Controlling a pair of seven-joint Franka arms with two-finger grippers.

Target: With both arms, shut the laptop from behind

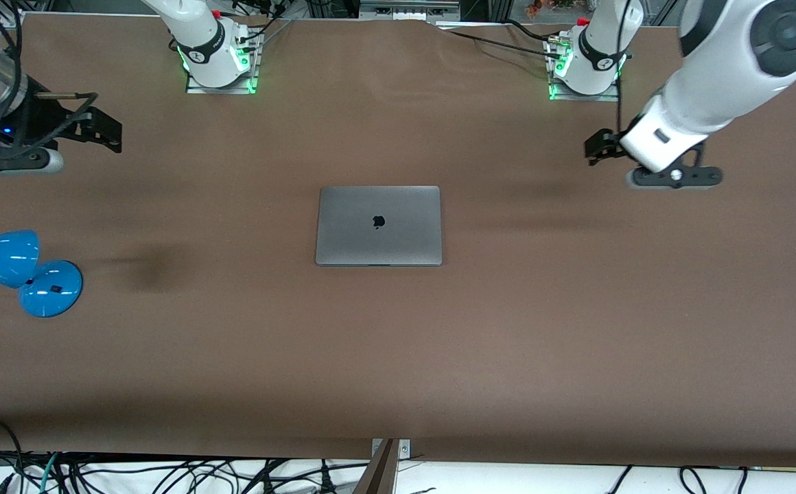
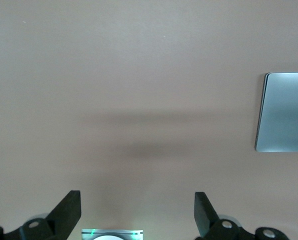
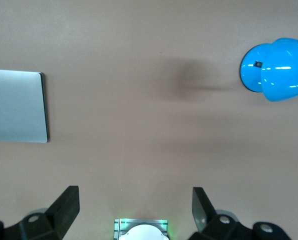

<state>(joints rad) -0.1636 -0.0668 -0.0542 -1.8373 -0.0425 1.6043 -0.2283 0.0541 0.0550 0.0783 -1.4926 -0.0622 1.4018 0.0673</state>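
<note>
Grey laptop point(image 1: 378, 226) lies mid-table, lid already flat down, long axis running between my two arms; left gripper point(image 1: 597, 145) and right gripper point(image 1: 99, 127) both open, empty, hanging over bare table toward their own ends, about equally far off

A brown table point(image 1: 398, 357) fills nearly the whole front view, its surface matte with soft, blurred shadows. A blue lamp point(image 1: 20, 271) sits on it at the right arm's end. Black cables point(image 1: 130, 473) tangle along a white strip below the table's near edge. Green lights point(image 1: 219, 86) glow at two mounts on the table's top edge.
</note>
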